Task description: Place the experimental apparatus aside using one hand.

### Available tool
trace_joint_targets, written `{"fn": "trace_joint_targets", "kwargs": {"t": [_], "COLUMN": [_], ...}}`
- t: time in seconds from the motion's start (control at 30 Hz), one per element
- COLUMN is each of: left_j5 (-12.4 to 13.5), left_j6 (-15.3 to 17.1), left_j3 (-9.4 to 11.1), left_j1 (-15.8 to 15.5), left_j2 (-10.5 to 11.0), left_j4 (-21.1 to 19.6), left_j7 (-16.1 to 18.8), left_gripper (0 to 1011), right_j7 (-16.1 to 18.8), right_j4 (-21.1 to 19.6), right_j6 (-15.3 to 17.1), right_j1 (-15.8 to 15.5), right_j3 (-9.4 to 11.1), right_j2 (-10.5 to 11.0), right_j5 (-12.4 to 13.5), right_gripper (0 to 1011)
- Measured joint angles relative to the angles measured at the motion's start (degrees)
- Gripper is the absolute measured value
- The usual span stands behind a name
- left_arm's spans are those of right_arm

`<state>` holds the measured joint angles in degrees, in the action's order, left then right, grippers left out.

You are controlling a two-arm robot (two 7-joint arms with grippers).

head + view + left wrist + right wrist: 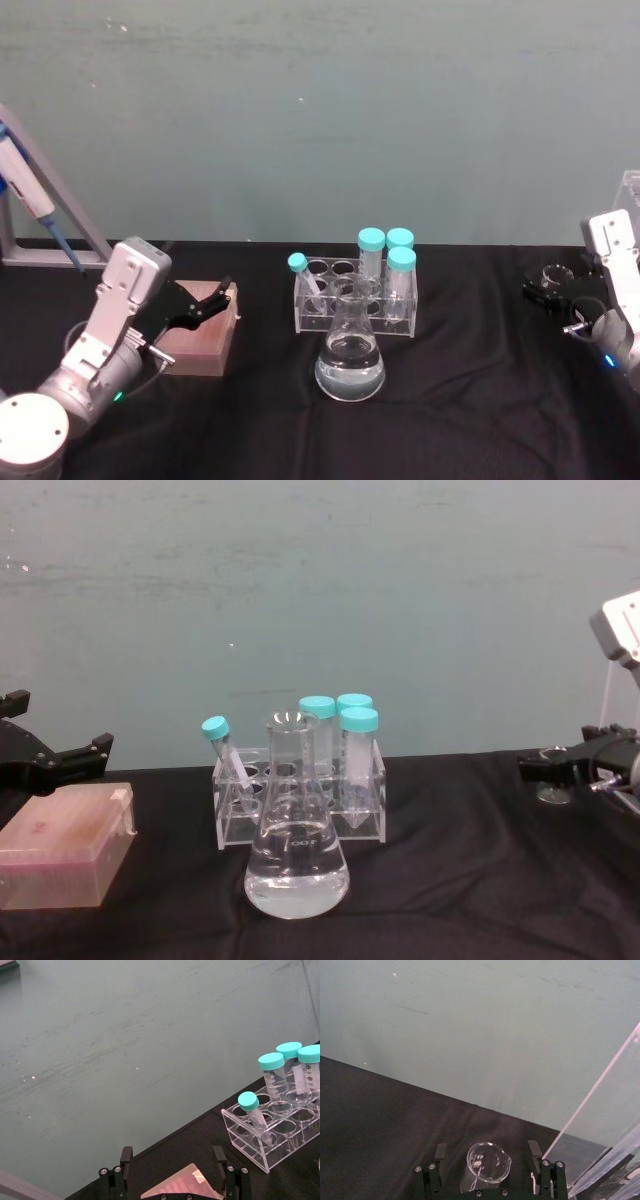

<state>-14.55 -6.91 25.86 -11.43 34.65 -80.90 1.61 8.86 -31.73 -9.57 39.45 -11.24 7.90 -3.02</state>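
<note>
The conical flask (350, 365), about a third full of clear liquid, stands mid-table just in front of a clear rack (308, 318). The rack holds four teal-capped tubes (386, 252), one of them tilted. Near the table's (470, 400) right edge, a small beaker (488, 1164) that looks empty sits between the right gripper's (548, 288) spread fingers (535, 1151), untouched, with the acrylic stand (605, 1120) just beside it. Bare black table lies between flask and beaker. The left gripper (215, 300) hovers with fingers apart over a pink box (200, 347).
</note>
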Motion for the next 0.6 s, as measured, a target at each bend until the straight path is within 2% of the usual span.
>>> {"fn": "trace_joint_targets", "kwargs": {"t": [0.13,0.37,0.6], "left_j5": [0.0,0.0,0.0], "left_j6": [0.0,0.0,0.0], "left_j3": [0.0,0.0,0.0], "left_j1": [0.0,0.0,0.0], "left_j2": [0.0,0.0,0.0], "left_j4": [0.0,0.0,0.0], "left_j7": [0.0,0.0,0.0], "left_gripper": [1000,1000,1000], "right_j7": [-1.1,-1.3,2.6], "right_j4": [-5.6,-12.2,-19.6], "right_j6": [0.8,2.2,2.8], "right_j1": [-2.9,-5.9,-9.3], "right_j3": [-0.1,0.3,0.2], "right_j2": [0.4,0.9,2.2], "right_j5": [-1.2,-1.8,-1.2], "right_gripper": [1000,1000,1000]}}
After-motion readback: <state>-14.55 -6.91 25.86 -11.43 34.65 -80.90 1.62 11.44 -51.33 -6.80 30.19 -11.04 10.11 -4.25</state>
